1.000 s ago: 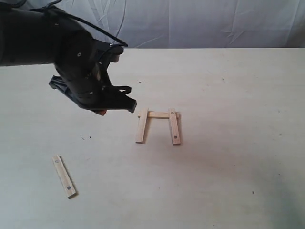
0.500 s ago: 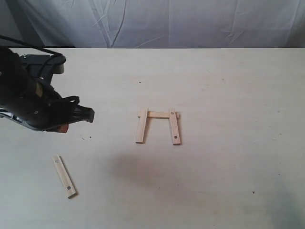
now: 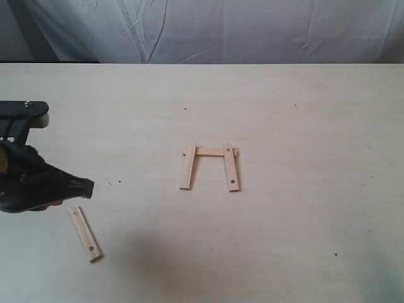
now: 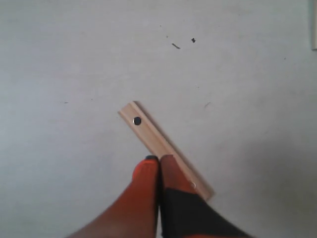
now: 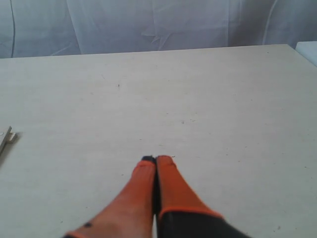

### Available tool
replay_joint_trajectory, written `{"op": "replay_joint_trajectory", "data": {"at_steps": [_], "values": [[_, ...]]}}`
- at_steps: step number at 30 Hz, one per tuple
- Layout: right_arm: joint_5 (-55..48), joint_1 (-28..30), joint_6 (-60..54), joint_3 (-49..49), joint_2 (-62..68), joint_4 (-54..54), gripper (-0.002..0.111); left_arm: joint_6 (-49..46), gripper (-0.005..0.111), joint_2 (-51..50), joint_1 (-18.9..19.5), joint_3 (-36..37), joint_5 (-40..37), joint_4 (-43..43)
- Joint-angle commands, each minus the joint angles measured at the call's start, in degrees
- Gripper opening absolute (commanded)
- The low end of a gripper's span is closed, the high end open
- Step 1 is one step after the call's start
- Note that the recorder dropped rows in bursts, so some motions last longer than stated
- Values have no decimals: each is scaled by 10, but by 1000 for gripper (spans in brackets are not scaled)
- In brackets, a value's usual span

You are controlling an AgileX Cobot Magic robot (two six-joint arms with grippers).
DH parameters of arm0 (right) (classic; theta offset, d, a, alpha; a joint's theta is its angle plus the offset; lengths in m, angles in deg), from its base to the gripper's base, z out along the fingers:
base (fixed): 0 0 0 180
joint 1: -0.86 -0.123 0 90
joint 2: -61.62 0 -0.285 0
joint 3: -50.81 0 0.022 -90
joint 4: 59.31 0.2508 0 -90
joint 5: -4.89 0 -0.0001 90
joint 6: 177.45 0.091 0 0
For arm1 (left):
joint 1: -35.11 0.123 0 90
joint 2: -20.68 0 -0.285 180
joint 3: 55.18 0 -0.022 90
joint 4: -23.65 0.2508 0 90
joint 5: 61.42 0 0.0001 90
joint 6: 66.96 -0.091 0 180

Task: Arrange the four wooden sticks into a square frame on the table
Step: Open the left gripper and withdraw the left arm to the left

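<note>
Three pale wooden sticks [image 3: 210, 163] lie mid-table in an open-bottomed U: two uprights joined by a cross stick at the far end. The fourth stick [image 3: 84, 232] lies alone at the near left, slanted, with a dark hole near each end; the left wrist view shows it [image 4: 153, 138] running under the fingertips. My left gripper [image 4: 159, 158] hangs shut and empty well above this loose stick, its orange fingers pressed together. In the exterior view the black left arm [image 3: 31, 180] is at the left edge. My right gripper [image 5: 156, 159] is shut over bare table, empty.
The cream table [image 3: 303, 126] stretches wide around the sticks, with tiny dark specks [image 4: 176, 46]. A white cloth backdrop [image 3: 221, 28] hangs behind the far edge. One stick end [image 5: 6, 136] of the U peeks in at the right wrist view's edge.
My left arm has swung from beside the U down and to the left, ending over the loose stick. The sticks have not moved.
</note>
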Motion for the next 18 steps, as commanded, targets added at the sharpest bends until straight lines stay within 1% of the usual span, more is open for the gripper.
{"op": "replay_joint_trajectory", "data": {"at_steps": [1,7,10,14,17,18], "values": [[8,3,-1,1,-3,-4,-1,-11,0,73,1,48,25,-4],[10,3,-1,1,-3,-4,-1,-24,0,163,1,69,26,-3],[41,3,-1,1,-3,9,-1,-27,0,208,1,69,37,-3],[159,3,-1,1,-3,57,-1,-27,0,262,1,69,51,14],[261,3,-1,1,-3,58,-1,-27,0,287,1,69,54,33],[281,3,-1,1,-3,58,-1,-27,0,292,1,69,54,40]]}}
